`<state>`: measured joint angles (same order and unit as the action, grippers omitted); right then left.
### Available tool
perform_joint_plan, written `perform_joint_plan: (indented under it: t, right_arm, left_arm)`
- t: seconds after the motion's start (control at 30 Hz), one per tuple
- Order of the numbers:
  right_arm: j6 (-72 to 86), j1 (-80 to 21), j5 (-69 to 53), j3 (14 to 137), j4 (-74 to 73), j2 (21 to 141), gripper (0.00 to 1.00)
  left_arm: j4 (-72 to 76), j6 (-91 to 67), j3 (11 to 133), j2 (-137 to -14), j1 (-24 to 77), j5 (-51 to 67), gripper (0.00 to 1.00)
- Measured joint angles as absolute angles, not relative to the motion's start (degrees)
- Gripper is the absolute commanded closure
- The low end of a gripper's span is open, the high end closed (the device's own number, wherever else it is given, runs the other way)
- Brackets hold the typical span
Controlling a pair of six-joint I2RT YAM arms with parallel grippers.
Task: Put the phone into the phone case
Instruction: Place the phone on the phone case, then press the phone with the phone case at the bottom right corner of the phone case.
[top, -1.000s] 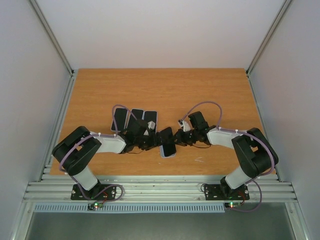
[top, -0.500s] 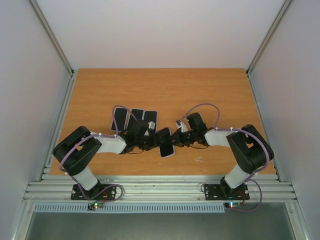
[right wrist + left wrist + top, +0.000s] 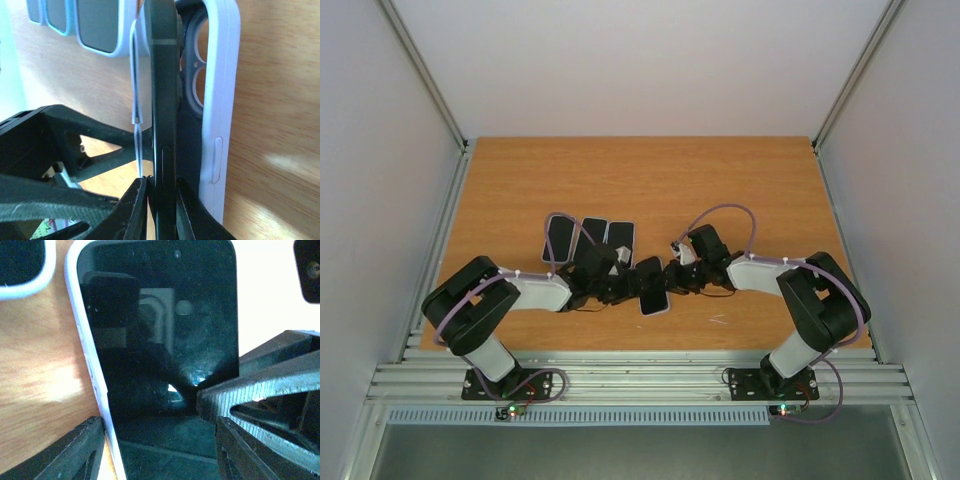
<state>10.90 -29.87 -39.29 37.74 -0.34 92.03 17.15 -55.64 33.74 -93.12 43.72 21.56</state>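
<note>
Since a second ago, we see the right hand [image 3: 159, 187] edge leftward at mid-frame. It pinches the phone [image 3: 164, 75], which stands on edge against the white phone case [image 3: 220, 100] on the tabletop [image 3: 650, 180]. The left hand [image 3: 157, 426] straddles the phone case, fingers wide; contact is hidden, so we cannot tell its grip.

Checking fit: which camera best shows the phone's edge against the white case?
Right wrist: the phone is edge-on beside the white case, in the right claw. Left wrist shows only its dark screen; the top view, a dark slab.
</note>
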Motion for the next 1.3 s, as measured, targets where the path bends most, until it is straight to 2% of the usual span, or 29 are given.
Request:
perform_joint_plan:
  t: [0.43,0.77,0.9,1.13,1.3]
  right_arm:
    - [6.83,-31.33,-32.60,40.21,-17.28,88.77,0.62]
    - [3.49,-33.23,-25.67,42.68,-29.36,83.29,0.59]
    - [3.01,-34.59,-23.22,43.57,-32.71,81.43,0.62]
    - [4.12,-38.28,-20.16,43.07,-35.11,80.20,0.81]
    - [5.69,-39.13,-19.86,41.23,-34.72,79.75,0.86]
  left_arm:
    - [13.30,-54.78,32.60,-89.19,44.71,21.85,0.42]
    - [7.64,-53.15,32.58,-87.02,45.95,21.23,0.44]
    - [4.84,-51.99,33.21,-86.87,48.27,20.51,0.46]
    - [2.20,-50.65,35.92,-87.90,50.61,19.90,0.54]
    - [1.76,-50.48,36.51,-88.49,50.98,19.86,0.58]
